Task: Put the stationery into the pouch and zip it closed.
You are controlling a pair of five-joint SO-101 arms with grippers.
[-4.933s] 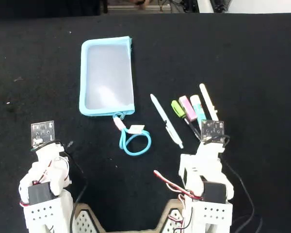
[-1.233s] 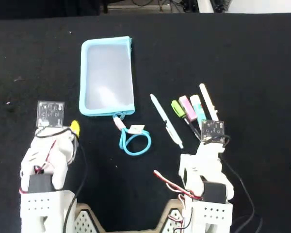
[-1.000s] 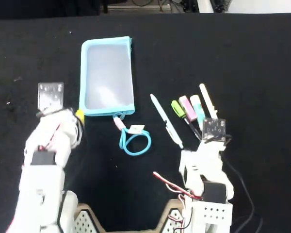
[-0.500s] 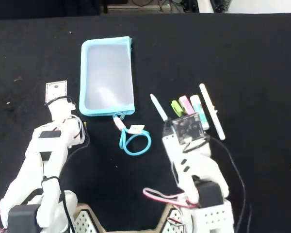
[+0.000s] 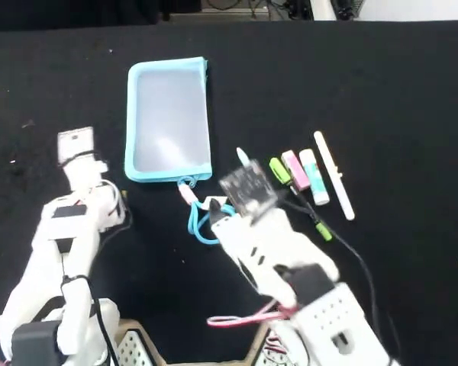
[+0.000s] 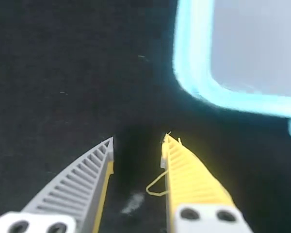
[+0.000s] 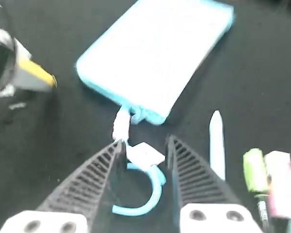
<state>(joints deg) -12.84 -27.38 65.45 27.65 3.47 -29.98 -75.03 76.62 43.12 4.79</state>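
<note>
My right hand (image 7: 144,141) is spread apart, straddling the white tag (image 7: 146,155) and blue loop (image 7: 136,209) at the pouch (image 7: 155,53) end. My left hand (image 6: 137,140) is likewise apart, beside its corner. Gripping only the loop could drag the unsecured pouch across the worktop (image 5: 382,91).

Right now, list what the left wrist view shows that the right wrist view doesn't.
Left wrist, not right wrist: the grey finger of the left tool, apart from its yellow one. Right wrist, not left wrist: the right tool, open, a white tag seen between its fingers; white pen; green highlighter. Shared: the blue pouch, black table.
</note>
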